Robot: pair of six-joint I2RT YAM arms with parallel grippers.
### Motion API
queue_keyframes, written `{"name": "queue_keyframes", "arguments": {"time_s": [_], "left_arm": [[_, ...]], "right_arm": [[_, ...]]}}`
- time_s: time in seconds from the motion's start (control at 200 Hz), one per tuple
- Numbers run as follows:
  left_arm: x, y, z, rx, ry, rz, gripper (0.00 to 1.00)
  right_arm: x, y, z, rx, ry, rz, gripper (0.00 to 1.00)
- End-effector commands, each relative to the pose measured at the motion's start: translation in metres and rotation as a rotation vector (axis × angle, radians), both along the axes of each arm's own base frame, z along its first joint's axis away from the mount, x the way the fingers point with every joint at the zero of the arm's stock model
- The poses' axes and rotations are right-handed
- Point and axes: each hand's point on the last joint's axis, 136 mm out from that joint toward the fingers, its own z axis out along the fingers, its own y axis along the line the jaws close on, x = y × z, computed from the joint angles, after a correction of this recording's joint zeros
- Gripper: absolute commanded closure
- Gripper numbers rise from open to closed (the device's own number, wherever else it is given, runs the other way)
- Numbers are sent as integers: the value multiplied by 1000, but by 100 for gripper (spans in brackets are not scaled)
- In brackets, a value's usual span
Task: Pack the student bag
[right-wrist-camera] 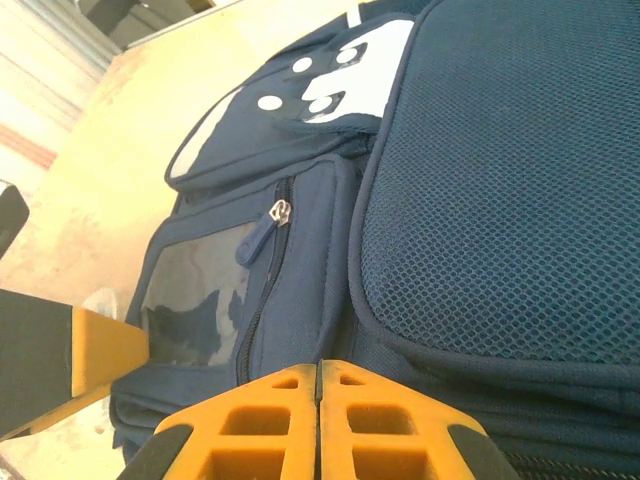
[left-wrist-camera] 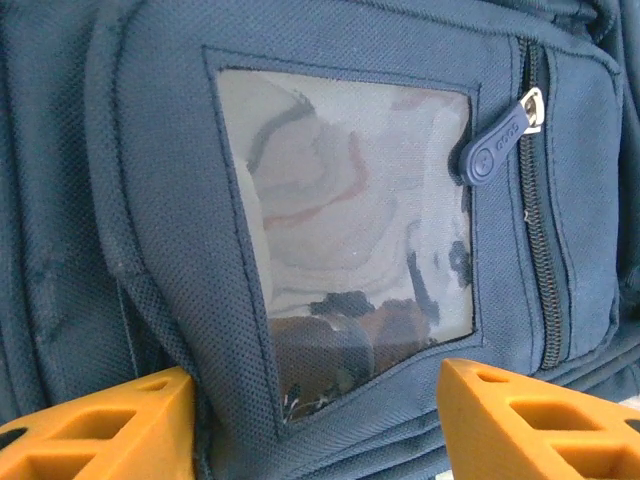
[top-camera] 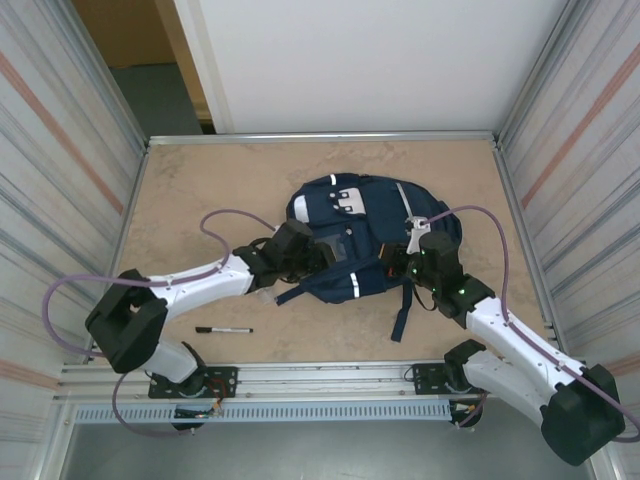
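Student bag (top-camera: pixel 362 212) lies between left claw (left-wrist-camera: pixel 312 385), spread at its window pocket (left-wrist-camera: pixel 350 220), and right claw (right-wrist-camera: pixel 320 370), pressed together.

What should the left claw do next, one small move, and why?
Probably shift the left claw across to the zipper pull and close on it. Its jaws stand open at the student bag, the pocket zipper looks shut, and the pen lies outside the bag.

The student bag (left-wrist-camera: pixel 130 200) runs off every edge of the left wrist view; what lies behind its clear window (left-wrist-camera: pixel 350 220) is unclear.
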Motion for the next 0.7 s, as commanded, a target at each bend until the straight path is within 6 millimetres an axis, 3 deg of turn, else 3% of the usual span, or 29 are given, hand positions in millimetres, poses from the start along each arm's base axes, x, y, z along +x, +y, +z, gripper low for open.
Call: {"name": "queue_keyframes", "arguments": {"time_s": [0.0,0.115,0.291,0.556,0.616,0.697], "left_arm": [[5,-9,43,-57,-105,52,38],[-7,5,52,-37,-104,74,38],[-34,-11,89,-7,-205,29,36],[-31,-32,73,-1,-122,85,31],[-29,-25,77,20,-146,103,31],[-22,7,87,114,-219,152,30]], "right_arm": [[4,21,54,122,-126,58,100],[3,18,50,106,-121,49,100],[2,31,55,129,-127,89,100],[1,62,61,160,-131,140,100],[3,65,60,154,-126,140,100],[6,64,63,144,-142,131,100]]}}
